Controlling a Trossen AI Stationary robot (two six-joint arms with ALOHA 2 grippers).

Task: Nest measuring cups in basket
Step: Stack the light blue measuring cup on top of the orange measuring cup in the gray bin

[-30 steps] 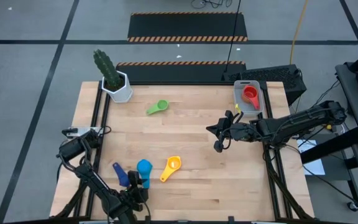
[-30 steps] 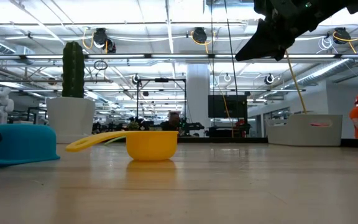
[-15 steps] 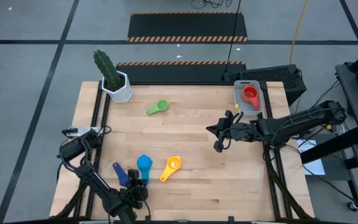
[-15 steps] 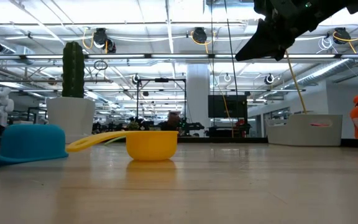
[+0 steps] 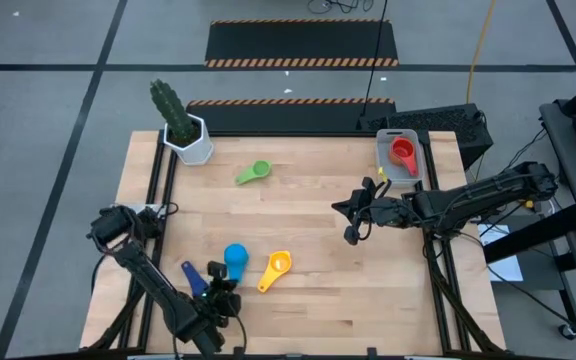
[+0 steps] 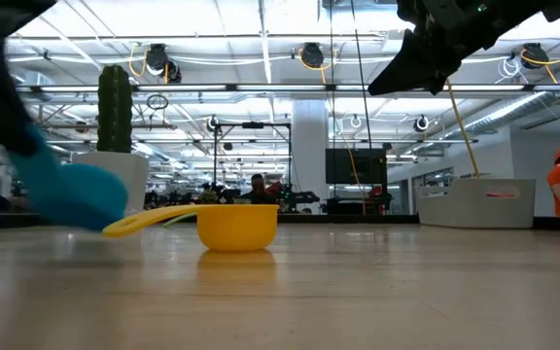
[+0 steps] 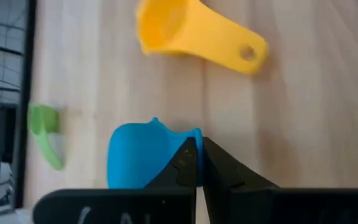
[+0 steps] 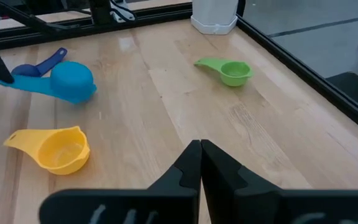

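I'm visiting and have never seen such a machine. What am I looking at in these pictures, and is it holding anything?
Two dark robot arms work at a wooden table. One picture looks straight down, one looks level across the tabletop, and one comes from each wrist. The left gripper, jaws shut, grips the light blue cup by its handle and has tilted it up. The right gripper hangs shut and empty. On the table lie a yellow cup, a green cup, a dark blue cup and a cactus pot. The basket holds a red cup.
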